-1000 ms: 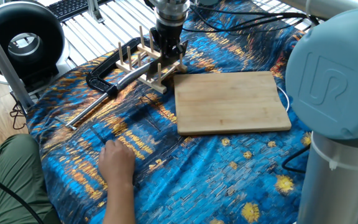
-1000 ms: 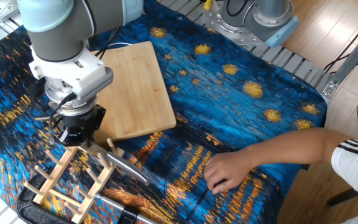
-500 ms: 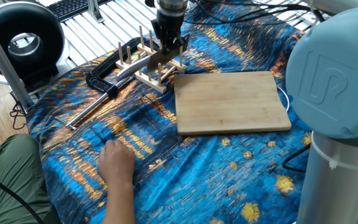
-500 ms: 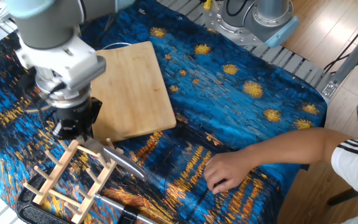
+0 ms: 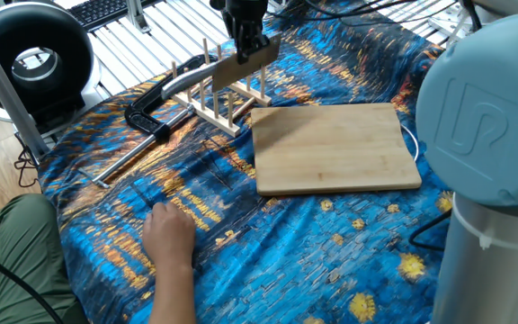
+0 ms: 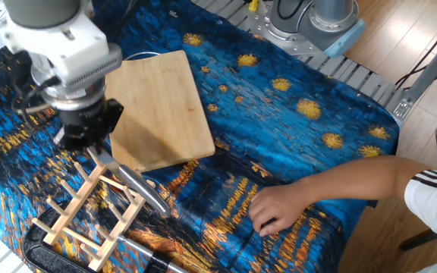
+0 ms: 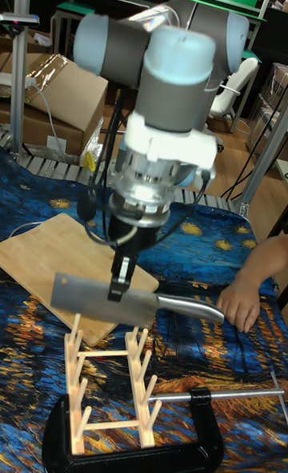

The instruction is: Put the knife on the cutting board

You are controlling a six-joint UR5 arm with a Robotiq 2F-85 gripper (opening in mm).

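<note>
- Person's hand point(image 5: 169, 236) lies flat on the blue-and-gold patterned cloth point(image 5: 268, 261), nearest in one fixed view; close to the robot's work area.
- Black clamp point(image 5: 149, 115) lies on the cloth with its long thin metal rod point(image 5: 138, 155) running toward the cloth's edge, beside the wooden peg rack point(image 5: 218, 99).
- Cutting board point(image 5: 335, 147) lies flat on the cloth just beside the rack; its top is bare.
- Gripper point(image 7: 122, 281) points straight down, fingers closed on the upper edge of the knife point(image 7: 104, 300) blade.
- Knife is in the air, clear of the rack dowels in the tall fixed view: blade broadside and roughly level, handle point(image 7: 190, 306) sticking out sideways toward the person's hand.
- In the other fixed view the knife point(image 6: 127, 182) hangs above the rack point(image 6: 89, 216), at the near edge of the cutting board point(image 6: 158, 106), not over it.
- Behind the table: black ring-shaped device point(image 5: 34, 58) and a keyboard point(image 5: 106, 11).
</note>
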